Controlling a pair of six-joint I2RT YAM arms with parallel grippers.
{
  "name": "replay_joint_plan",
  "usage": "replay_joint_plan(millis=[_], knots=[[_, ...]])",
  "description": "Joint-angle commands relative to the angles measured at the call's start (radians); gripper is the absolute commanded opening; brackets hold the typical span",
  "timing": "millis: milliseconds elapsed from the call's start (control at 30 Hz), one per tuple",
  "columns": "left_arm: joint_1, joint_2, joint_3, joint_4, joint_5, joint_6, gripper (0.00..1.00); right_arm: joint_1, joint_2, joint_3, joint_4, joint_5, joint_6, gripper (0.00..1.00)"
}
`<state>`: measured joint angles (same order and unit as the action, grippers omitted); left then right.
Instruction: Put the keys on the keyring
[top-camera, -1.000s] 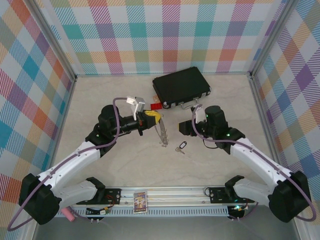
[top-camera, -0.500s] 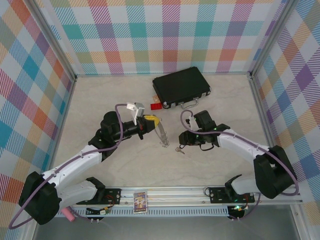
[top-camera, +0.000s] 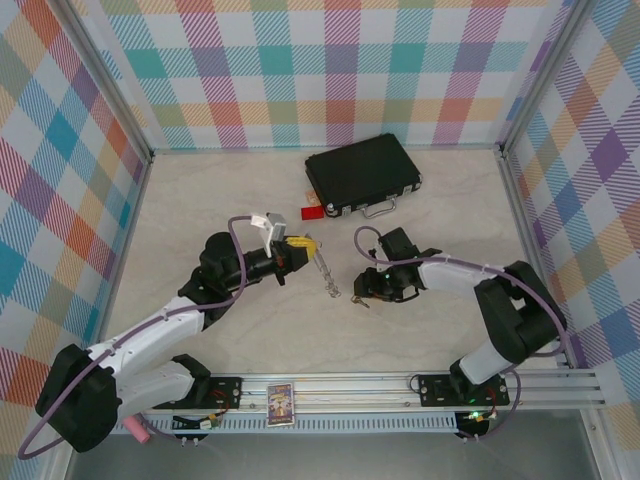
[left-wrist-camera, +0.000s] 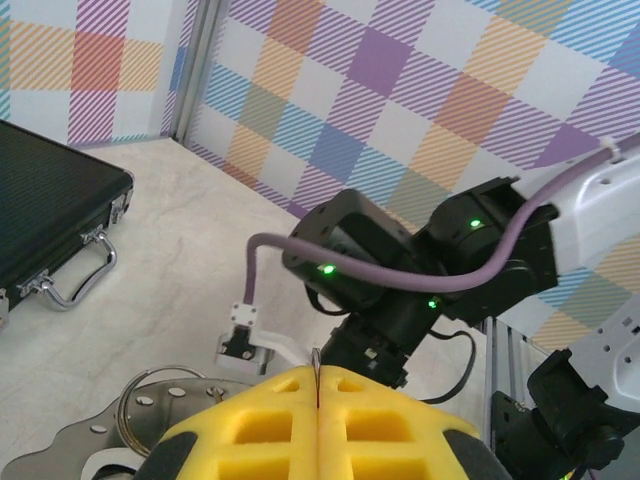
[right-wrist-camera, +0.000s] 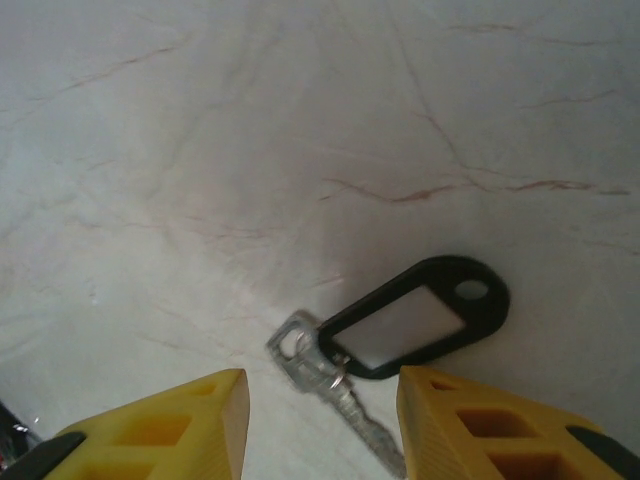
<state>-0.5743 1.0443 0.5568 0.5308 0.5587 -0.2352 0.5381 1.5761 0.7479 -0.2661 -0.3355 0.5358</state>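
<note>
Under right hand (right-wrist-camera: 320, 398), spread | silver key (right-wrist-camera: 330, 375) flat, blade toward wrist view's lower-right | left hand (top-camera: 302, 244) clamps keyring (top-camera: 322, 266)

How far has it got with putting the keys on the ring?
Partway at best. The left fingers are shut on the large thin grey metal keyring; whether a key already hangs there is too small to tell. The right fingers stand open either side of the silver key with the black oval tag, lying on the table. Grasping and threading it remain.

black case (top-camera: 362, 177) far back, small red tag (top-camera: 311, 212) just beside it
</note>
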Motion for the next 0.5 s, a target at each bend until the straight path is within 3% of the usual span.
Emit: replay_joint_plan(millis=[0,300,467], knots=[[0.004,-0.037,-0.011,0.085,-0.005,-0.009,0.0,0.008,0.051,0.073,0.013,0.031,-0.003,0.43],[0.004,-0.014,-0.014,0.09,-0.016,-0.005,0.0,0.002,0.204,0.261,-0.025,0.061,-0.109,0.44],[0.004,-0.005,-0.014,0.093,-0.021,-0.001,0.0,0.0,0.201,0.312,-0.071,0.071,-0.14,0.44]])
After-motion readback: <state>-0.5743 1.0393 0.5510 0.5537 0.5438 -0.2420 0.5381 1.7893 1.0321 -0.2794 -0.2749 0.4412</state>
